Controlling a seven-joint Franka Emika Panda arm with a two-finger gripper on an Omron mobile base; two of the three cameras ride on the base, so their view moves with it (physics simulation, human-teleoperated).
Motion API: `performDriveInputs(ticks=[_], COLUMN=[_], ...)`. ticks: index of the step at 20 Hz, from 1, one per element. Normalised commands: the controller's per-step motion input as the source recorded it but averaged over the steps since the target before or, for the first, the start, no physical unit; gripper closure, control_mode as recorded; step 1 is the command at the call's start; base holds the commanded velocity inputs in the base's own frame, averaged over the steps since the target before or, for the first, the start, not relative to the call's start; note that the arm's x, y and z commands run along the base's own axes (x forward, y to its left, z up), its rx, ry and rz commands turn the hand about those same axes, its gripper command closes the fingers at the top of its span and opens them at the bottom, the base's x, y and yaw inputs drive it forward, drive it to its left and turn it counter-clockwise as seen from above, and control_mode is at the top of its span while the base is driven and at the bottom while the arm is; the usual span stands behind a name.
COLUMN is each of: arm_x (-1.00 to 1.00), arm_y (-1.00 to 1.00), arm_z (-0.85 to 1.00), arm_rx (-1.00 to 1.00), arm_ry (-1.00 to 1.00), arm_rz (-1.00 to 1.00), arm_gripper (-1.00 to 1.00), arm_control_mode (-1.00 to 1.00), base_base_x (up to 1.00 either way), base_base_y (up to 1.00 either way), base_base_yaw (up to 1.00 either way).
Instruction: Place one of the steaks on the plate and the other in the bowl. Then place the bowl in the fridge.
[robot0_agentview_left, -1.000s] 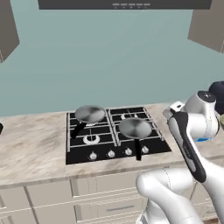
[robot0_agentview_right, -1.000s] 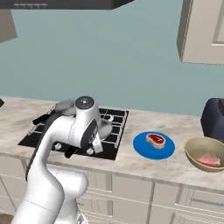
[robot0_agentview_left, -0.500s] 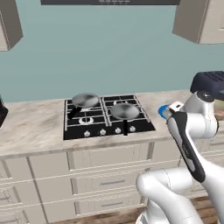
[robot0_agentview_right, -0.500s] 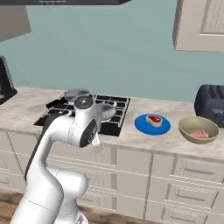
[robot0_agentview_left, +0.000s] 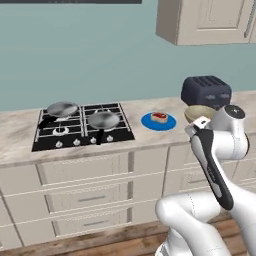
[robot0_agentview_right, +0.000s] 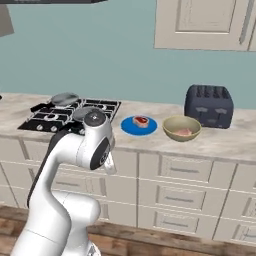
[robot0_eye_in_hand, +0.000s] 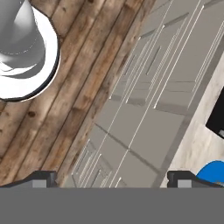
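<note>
A pale marbled counter (robot0_agentview_right: 220, 142) runs along a teal wall (robot0_agentview_right: 125, 55), above beige drawer fronts (robot0_agentview_right: 182, 172) with slim handles. A black gas cooktop (robot0_agentview_left: 82, 131) is set into it, with a row of knobs along its front edge. Two grey metal frying pans sit on the burners: one pan (robot0_agentview_left: 62, 108) at the back left, the other pan (robot0_agentview_left: 103, 119) nearer the front right, their dark handles pointing toward the front. A dark toaster (robot0_agentview_right: 209, 106) with slots on top stands against the wall at the right. A beige wall cabinet (robot0_agentview_right: 205, 24) hangs above it. The floor (robot0_eye_in_hand: 65, 83) is brown wooden planks.
</note>
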Motion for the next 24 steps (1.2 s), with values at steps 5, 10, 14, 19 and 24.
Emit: performDriveInputs(ticks=[5, 10, 14, 19, 24], arm_x=[0.00, 0.00, 0.00, 0.00, 0.00], arm_y=[0.00, 0.00, 0.00, 0.00, 0.00], arm_z=[0.00, 0.00, 0.00, 0.00, 0.00], arm_rx=[0.00, 0.00, 0.00, 0.00, 0.00], arm_ry=[0.00, 0.00, 0.00, 0.00, 0.00], arm_rz=[0.00, 0.00, 0.00, 0.00, 0.00], arm_gripper=[-1.00, -1.00, -1.00, -1.00, -1.00], arm_control_mode=[1.00, 1.00, 1.00, 1.00, 1.00], base_base_x=[-0.19, -0.47, -0.67, -0.55, -0.28], base_base_y=[-0.77, -0.73, -0.69, -0.60, -0.45], base_base_yaw=[0.00, 0.00, 0.00, 0.00, 0.08])
